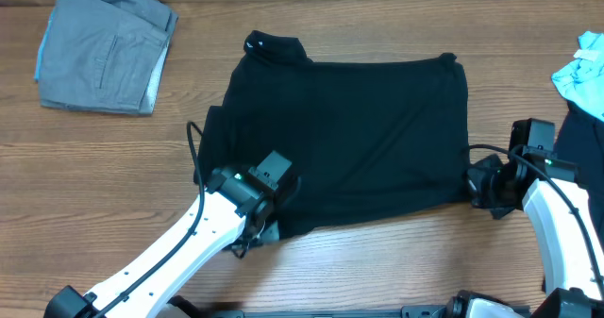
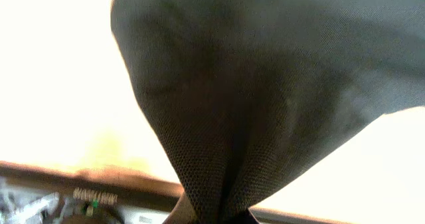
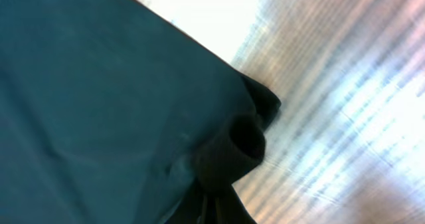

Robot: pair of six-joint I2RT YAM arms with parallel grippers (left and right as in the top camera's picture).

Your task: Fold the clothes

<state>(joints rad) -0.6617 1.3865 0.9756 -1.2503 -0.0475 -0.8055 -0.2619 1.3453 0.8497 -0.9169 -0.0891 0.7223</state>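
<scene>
Overhead view: a black shirt point(image 1: 359, 139) lies spread out flat in the middle of the wooden table point(image 1: 113, 167). Its collar is at the top left, on the far side from the arms.

The left gripper point(image 1: 272, 205) sits at the bottom left corner of the shirt. The cloth there is bunched up around it. The right gripper point(image 1: 475, 181) is at the bottom right corner and touches the edge of the shirt from the side. So the shirt lies between the two grippers, with one at each near corner.

In the left wrist view the shirt is wide at the top and squeezes down to a thin point at the bottom middle. The fingers are hidden by the cloth. The cloth is pinched tight there, so this gripper is clamped on the shirt.

In the right wrist view the shirt fills the left side. It has a small rolled fold near the middle. It also narrows to a thin strip at the bottom, so this gripper is clamped on the shirt too.

A folded pair of grey trousers point(image 1: 104, 49) lies at the top left, well apart from the shirt. A light blue cloth point(image 1: 580, 73) lies at the right edge.
</scene>
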